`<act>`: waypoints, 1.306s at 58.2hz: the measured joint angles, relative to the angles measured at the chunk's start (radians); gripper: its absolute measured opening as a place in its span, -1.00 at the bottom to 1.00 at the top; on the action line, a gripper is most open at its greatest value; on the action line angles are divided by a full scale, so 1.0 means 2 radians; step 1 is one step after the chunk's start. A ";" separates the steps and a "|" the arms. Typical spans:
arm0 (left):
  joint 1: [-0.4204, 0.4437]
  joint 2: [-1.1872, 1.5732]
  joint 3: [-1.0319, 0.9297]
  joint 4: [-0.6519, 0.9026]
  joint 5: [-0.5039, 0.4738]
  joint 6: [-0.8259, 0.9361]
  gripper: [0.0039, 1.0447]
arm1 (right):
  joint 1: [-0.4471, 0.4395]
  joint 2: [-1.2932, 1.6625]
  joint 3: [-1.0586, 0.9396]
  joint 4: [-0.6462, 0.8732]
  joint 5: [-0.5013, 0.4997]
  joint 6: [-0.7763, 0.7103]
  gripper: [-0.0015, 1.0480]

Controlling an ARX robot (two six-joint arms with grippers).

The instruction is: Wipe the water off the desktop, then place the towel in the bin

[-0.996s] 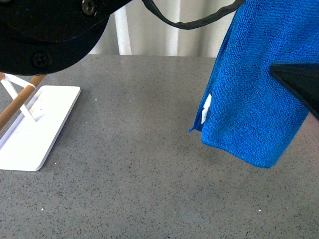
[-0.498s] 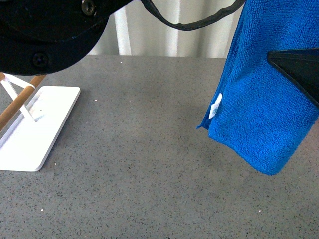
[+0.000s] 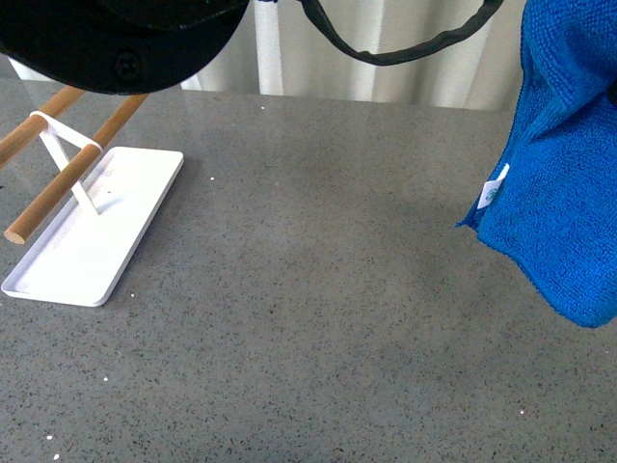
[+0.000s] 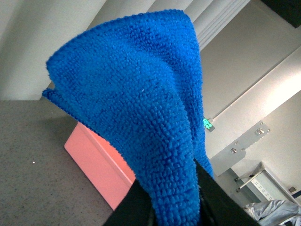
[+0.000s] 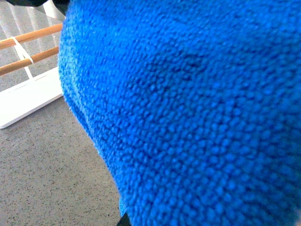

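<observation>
The blue fluffy towel point(image 3: 559, 203) hangs above the right side of the grey speckled desktop point(image 3: 308, 318), its white tag point(image 3: 492, 188) facing left. In the left wrist view my left gripper point(image 4: 176, 212) is shut on the towel point(image 4: 136, 99), which bunches up between the two black fingers point(image 4: 129, 209). The towel point(image 5: 188, 108) fills nearly the whole right wrist view, hiding my right gripper's jaws. No water shows on the stretch of desktop in view. A pink box point(image 4: 101, 165) stands past the towel at the desktop's edge; I cannot tell whether it is the bin.
A white rectangular tray point(image 3: 58, 280) lies at the left of the desktop, with a rack of two wooden rods point(image 3: 63, 178) on it. A black arm housing point(image 3: 125, 39) and a looping cable point(image 3: 405, 48) fill the top of the front view.
The towel has moved right and slightly up in the front view. The black gripper tip in front of it no longer shows. The tray and rods now sit further right in the picture.
</observation>
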 joint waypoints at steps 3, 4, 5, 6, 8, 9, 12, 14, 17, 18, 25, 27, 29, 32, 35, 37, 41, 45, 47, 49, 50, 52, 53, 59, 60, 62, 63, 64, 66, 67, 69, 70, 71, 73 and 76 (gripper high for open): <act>0.006 0.000 0.000 -0.007 0.002 0.003 -0.53 | -0.003 0.000 0.000 0.000 0.001 0.000 -0.92; 0.010 0.000 0.000 -0.011 0.004 0.004 -0.46 | -0.004 0.000 0.000 0.000 0.002 0.000 -0.92; 0.013 0.000 0.000 -0.013 0.005 0.005 -0.39 | -0.006 0.000 0.000 0.000 0.002 0.000 -0.92; 0.017 0.000 0.000 -0.016 0.007 0.006 -0.32 | -0.007 0.000 0.000 0.000 0.002 0.000 -0.92; 0.025 0.000 0.000 -0.019 0.008 0.009 -0.18 | -0.010 0.000 0.000 -0.001 0.004 0.000 -0.92; 0.029 -0.001 0.000 -0.023 0.008 0.010 -0.11 | -0.011 0.000 0.000 -0.002 0.005 0.000 -0.92; 0.045 -0.004 0.000 -0.038 0.009 0.020 0.09 | -0.014 0.000 0.000 -0.004 0.006 0.000 -0.92; 0.057 -0.006 0.000 -0.049 0.011 0.027 0.23 | -0.016 0.000 0.000 -0.005 0.007 0.000 -0.92; 0.081 -0.010 0.000 -0.078 0.017 0.047 0.47 | -0.020 0.000 0.000 -0.007 0.007 0.001 -0.92; 0.089 -0.011 0.000 -0.087 0.020 0.054 0.54 | -0.022 0.000 0.000 -0.008 0.008 0.001 -0.92; 0.159 -0.015 0.001 -0.161 0.050 0.109 0.88 | -0.036 0.000 0.000 -0.014 0.011 0.001 -0.92; 0.183 -0.020 -0.001 -0.180 0.065 0.123 0.87 | -0.041 0.000 0.000 -0.015 0.010 0.001 -0.92; 0.204 -0.027 -0.005 -0.187 0.080 0.134 0.88 | -0.046 0.000 0.000 -0.015 0.009 0.001 -0.92; 0.242 -0.049 -0.017 -0.216 0.112 0.163 0.88 | -0.052 0.000 0.000 -0.016 0.009 0.001 -0.92; 0.275 -0.072 -0.036 -0.241 0.144 0.197 0.88 | -0.057 0.000 0.000 -0.015 0.007 0.001 -0.92; 0.294 -0.082 -0.045 -0.254 0.154 0.220 0.88 | -0.058 0.000 0.000 -0.015 0.006 0.001 -0.92; 0.326 -0.095 -0.061 -0.270 0.175 0.252 0.88 | -0.059 0.000 0.000 -0.015 0.006 0.001 -0.92; 0.361 -0.114 -0.088 -0.287 0.209 0.283 0.88 | -0.061 0.000 0.000 -0.015 0.006 0.001 -0.92; 0.378 -0.128 -0.104 -0.299 0.226 0.301 0.88 | -0.063 0.001 0.000 -0.013 0.007 0.001 -0.92; 0.390 -0.142 -0.116 -0.312 0.238 0.313 0.88 | -0.065 0.003 0.000 -0.012 0.007 0.001 -0.92; 0.394 -0.147 -0.121 -0.314 0.240 0.315 0.88 | -0.067 0.004 0.000 -0.011 0.007 0.001 -0.92; 0.410 -0.168 -0.139 -0.315 0.249 0.326 0.88 | -0.068 0.006 0.000 -0.009 0.008 0.001 -0.92; 0.414 -0.174 -0.143 -0.316 0.251 0.328 0.88 | -0.069 0.008 0.000 -0.008 0.010 0.001 -0.92; 0.451 -0.234 -0.178 -0.326 0.292 0.341 0.88 | -0.074 0.018 0.000 -0.007 0.014 0.001 -0.92; 0.457 -0.247 -0.183 -0.330 0.299 0.343 0.88 | -0.075 0.022 0.000 -0.006 0.016 0.001 -0.92; 0.472 -0.277 -0.196 -0.347 0.319 0.341 0.88 | -0.077 0.027 0.000 -0.006 0.017 0.001 -0.92; 0.477 -0.289 -0.201 -0.351 0.325 0.340 0.88 | -0.078 0.027 0.000 -0.006 0.017 0.000 -0.92; 0.478 -0.295 -0.205 -0.349 0.319 0.340 0.87 | -0.078 0.028 0.000 -0.005 0.017 0.000 -0.92; 0.471 -0.328 -0.237 -0.293 0.232 0.340 0.75 | -0.080 0.030 0.000 -0.004 0.017 0.000 -0.92; 0.467 -0.344 -0.256 -0.260 0.182 0.340 0.68 | -0.080 0.031 0.001 -0.003 0.017 0.000 -0.92; 0.462 -0.381 -0.295 -0.210 0.104 0.340 0.54 | -0.081 0.034 0.001 -0.001 0.019 -0.001 -0.92; 0.461 -0.390 -0.304 -0.195 0.075 0.340 0.51 | -0.081 0.036 0.001 0.001 0.019 -0.001 -0.92; 0.459 -0.409 -0.321 -0.183 0.041 0.340 0.44 | -0.081 0.036 0.001 0.001 0.020 -0.001 -0.92; 0.457 -0.439 -0.343 -0.180 0.000 0.340 0.33 | -0.081 0.040 0.002 0.002 0.020 -0.001 -0.92; 0.457 -0.478 -0.370 -0.187 -0.037 0.340 0.20 | -0.082 0.045 0.002 0.005 0.021 -0.002 -0.92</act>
